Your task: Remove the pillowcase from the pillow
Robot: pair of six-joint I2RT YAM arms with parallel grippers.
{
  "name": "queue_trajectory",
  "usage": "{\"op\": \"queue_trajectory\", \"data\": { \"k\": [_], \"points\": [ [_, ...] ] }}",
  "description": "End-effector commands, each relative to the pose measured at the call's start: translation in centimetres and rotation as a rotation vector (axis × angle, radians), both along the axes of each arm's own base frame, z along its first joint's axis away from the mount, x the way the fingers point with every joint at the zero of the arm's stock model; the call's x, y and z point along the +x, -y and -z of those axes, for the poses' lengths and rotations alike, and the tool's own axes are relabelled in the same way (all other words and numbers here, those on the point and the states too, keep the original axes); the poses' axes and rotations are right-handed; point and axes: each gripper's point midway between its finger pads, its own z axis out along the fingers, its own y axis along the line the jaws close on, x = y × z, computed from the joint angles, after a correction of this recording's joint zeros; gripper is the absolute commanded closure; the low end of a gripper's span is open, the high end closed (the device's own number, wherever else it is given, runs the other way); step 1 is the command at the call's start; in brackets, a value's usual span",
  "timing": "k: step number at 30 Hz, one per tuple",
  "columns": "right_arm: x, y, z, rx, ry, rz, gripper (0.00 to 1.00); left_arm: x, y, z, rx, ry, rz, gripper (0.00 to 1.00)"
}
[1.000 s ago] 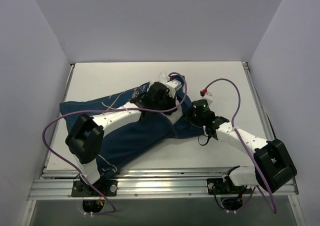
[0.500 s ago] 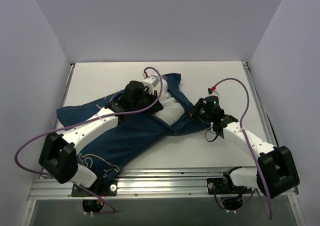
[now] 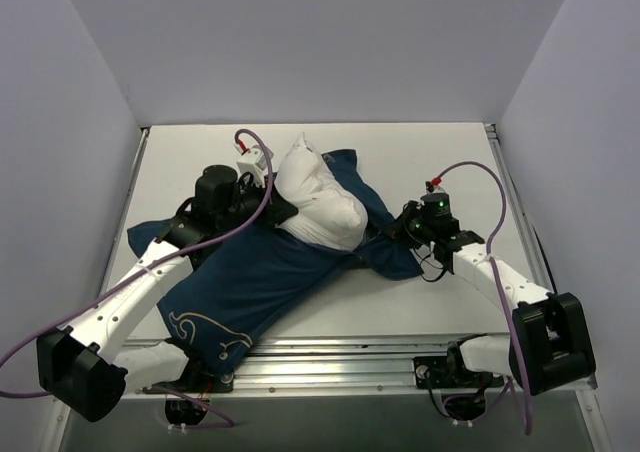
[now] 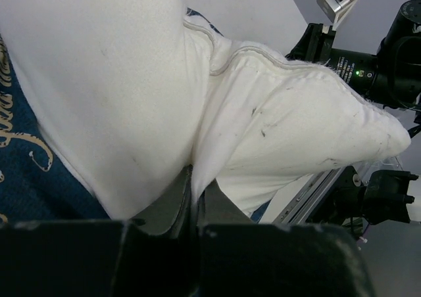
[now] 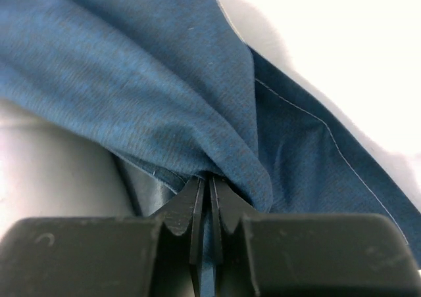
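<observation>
The white pillow sticks out of the open mouth of the navy pillowcase, which lies spread across the table toward the front left. My left gripper is shut on a fold of the pillow at its left side, fabric pinched between the fingertips. Navy pillowcase cloth with script lettering shows below. My right gripper is shut on the pillowcase's right edge, the blue cloth bunched at the jaws of the right gripper.
The white table is walled by grey panels on three sides. An aluminium rail runs along the front edge. Purple cables loop off both wrists. The right arm shows behind the pillow in the left wrist view.
My left arm has swung back to the left, dragging the pillow out; much more white now shows outside the pillowcase. The right gripper has shifted slightly right, holding the cloth.
</observation>
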Motion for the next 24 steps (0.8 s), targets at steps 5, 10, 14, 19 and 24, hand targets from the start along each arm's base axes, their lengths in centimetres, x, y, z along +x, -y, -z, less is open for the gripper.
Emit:
{"op": "queue_trajectory", "data": {
  "k": [5, 10, 14, 19, 24],
  "points": [
    [-0.3, 4.7, -1.1, -0.214, 0.070, 0.033, 0.97, 2.8, 1.8, -3.9, -0.043, 0.109, -0.025, 0.98],
    [-1.0, 4.0, -7.8, -0.219, 0.210, 0.002, 0.67, 5.2, 7.9, -6.3, -0.018, 0.184, 0.023, 0.78],
    [-1.9, 5.3, -11.8, -0.287, 0.262, 0.008, 0.40, 5.3, 8.3, -7.5, -0.030, 0.216, -0.057, 0.24],
    [-2.4, 4.4, -15.6, -0.281, 0.342, -0.064, 0.10, 3.7, 2.7, -7.1, 0.002, 0.156, -0.279, 0.04],
    [-2.0, 0.7, -14.7, -0.219, 0.357, -0.217, 0.00, -0.3, -4.8, 1.3, 0.177, -0.062, -0.517, 0.03]
  ]
}}
